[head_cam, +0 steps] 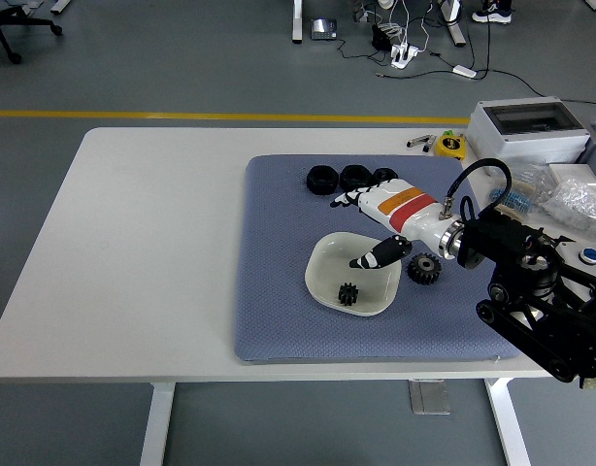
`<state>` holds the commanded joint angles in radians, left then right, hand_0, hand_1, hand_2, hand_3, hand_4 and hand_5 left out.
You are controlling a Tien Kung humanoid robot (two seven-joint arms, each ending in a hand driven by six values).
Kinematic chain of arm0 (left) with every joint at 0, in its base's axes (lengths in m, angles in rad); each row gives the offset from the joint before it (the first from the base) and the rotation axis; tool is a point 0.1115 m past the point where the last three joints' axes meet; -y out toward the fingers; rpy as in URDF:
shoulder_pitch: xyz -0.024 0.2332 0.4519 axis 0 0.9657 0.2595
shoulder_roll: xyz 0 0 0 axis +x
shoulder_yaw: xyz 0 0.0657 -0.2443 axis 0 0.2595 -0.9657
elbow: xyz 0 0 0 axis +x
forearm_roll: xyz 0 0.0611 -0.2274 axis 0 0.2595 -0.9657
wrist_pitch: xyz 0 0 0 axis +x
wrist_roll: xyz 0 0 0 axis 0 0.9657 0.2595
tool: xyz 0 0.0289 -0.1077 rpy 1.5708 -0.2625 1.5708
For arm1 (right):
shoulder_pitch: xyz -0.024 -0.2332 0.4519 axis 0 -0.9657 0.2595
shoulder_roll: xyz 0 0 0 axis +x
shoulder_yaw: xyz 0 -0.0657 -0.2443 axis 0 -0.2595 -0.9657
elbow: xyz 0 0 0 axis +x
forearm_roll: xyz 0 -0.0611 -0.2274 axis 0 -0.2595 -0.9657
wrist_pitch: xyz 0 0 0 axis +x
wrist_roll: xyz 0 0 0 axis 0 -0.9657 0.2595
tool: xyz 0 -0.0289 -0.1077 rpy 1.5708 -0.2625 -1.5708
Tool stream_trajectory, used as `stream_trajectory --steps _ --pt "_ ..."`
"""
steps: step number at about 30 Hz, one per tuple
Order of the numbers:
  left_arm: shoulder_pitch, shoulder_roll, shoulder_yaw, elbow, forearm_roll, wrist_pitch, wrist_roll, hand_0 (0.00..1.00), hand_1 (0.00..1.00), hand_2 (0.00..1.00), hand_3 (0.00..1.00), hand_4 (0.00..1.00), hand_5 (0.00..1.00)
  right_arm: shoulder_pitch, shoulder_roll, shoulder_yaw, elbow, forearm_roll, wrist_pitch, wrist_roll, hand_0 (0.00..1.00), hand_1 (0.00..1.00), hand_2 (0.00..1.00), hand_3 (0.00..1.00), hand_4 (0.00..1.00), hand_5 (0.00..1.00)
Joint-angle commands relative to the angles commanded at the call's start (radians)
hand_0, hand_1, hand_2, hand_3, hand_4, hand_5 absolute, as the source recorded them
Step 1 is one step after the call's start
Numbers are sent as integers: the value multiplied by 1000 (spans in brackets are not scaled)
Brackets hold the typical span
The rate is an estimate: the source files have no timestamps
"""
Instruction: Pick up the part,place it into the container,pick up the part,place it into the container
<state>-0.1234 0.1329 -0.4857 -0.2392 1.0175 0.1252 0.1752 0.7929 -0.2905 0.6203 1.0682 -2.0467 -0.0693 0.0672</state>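
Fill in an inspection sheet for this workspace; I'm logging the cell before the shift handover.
Surface: white table with blue mat.
Job's things: small gear in white container; larger gear on mat beside it.
Clutter: three black parts in a row at the mat's far edge; grey box, bags at right.
Hands: right hand open above container; left not in view.
Cables: black cable looped at the wrist.
Surroundings: yellow floor line.
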Motion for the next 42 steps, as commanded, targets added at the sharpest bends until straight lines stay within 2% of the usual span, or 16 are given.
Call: stream_trajectory --steps 2,3,7,8,9,16,25,31,32,33,38,39,42 --pt "-1 0 1 0 -2 0 0 694 699 735 646 667 661 -7 -12 20 -20 -13 24 0 575 571 706 775 998 337" --pt "-1 0 1 0 -4 1 -1 694 700 734 648 667 661 -13 -19 32 -32 -18 45 -2 488 548 670 681 998 345" --pt "-1 -1 0 0 2 -1 0 694 700 734 648 667 661 -34 -38 67 -71 -33 103 -17 488 548 670 681 998 345" --pt "-1 -2 0 0 3 -1 0 694 700 734 648 667 661 -39 -43 74 -79 -32 112 -18 488 548 670 681 998 345" --pt "-1 -2 -1 0 3 0 0 694 699 734 649 667 661 -43 -47 79 -85 -29 119 -19 387 521 639 641 998 359" --pt "-2 -3 -3 1 7 0 -1 694 699 734 647 667 661 -62 -72 95 -101 -12 146 -15 365 510 626 629 994 362" --pt "-2 -5 -1 0 4 2 -1 694 699 735 647 667 661 -64 -52 63 -118 13 138 -11 354 504 619 620 982 354" --pt "0 -5 -1 -1 6 1 1 691 699 736 643 667 661 -55 -29 36 -153 36 107 -10 347 493 610 610 969 358" --pt "0 -4 0 -1 5 1 1 691 699 736 643 667 661 -55 -28 35 -158 39 102 -12 347 493 610 610 969 358" --pt "0 -4 0 -1 3 1 1 691 698 736 644 667 661 -55 -28 34 -162 43 96 -15 319 460 567 570 936 365" --pt "2 -2 -3 -1 8 -2 2 691 698 736 644 667 661 -57 -29 33 -175 62 74 -22 319 460 567 570 936 365" --pt "2 -2 -4 -1 9 -2 3 693 699 736 644 667 662 -58 -29 32 -179 65 74 -23 241 409 510 533 877 401" --pt "3 -3 -7 -1 16 -3 4 693 699 736 644 667 662 -61 -27 30 -190 71 80 -26 241 409 510 533 877 401"
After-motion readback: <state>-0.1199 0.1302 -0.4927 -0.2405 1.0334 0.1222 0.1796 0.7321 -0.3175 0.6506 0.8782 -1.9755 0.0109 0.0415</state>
